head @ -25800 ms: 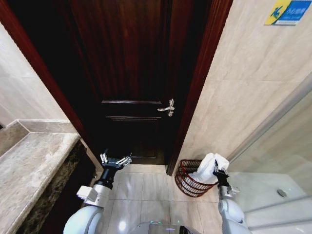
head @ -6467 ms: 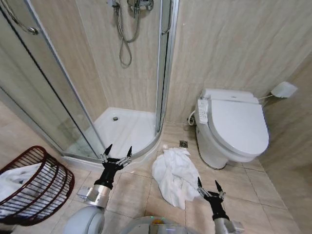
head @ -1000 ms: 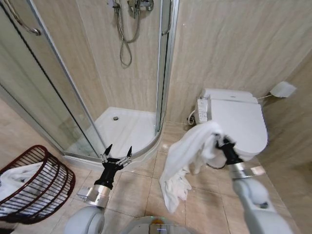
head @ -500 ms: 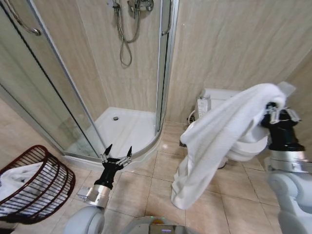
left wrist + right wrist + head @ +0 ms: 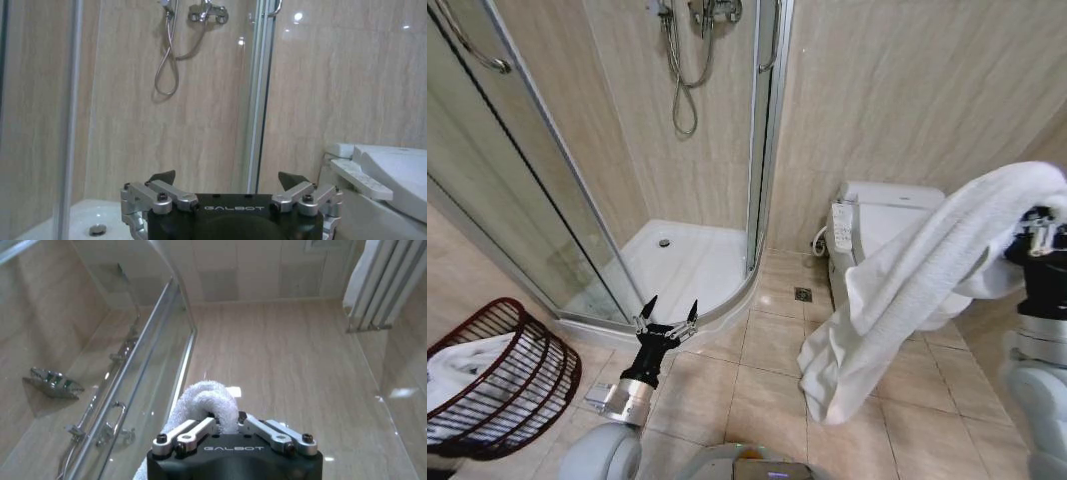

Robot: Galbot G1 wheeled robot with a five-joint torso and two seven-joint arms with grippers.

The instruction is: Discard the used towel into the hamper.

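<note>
A white towel (image 5: 907,295) hangs in a long drape from my right gripper (image 5: 1049,232), which is raised at the right edge of the head view and shut on the towel's top fold (image 5: 208,401). Its lower end dangles just above the tiled floor in front of the toilet. The hamper (image 5: 497,375), a dark red-brown wire basket, lies at the lower left with white cloth inside it. My left gripper (image 5: 667,315) is parked low in front of the shower base, open and holding nothing (image 5: 227,182).
A glass shower enclosure (image 5: 547,190) with a white tray (image 5: 682,265) fills the left and middle. A white toilet (image 5: 882,235) stands against the back wall, partly behind the towel. Bare beige tile floor (image 5: 727,390) lies between the hamper and the towel.
My right gripper has lifted the towel off the floor and swung it up and to the right. The left arm and the hamper have not moved.
</note>
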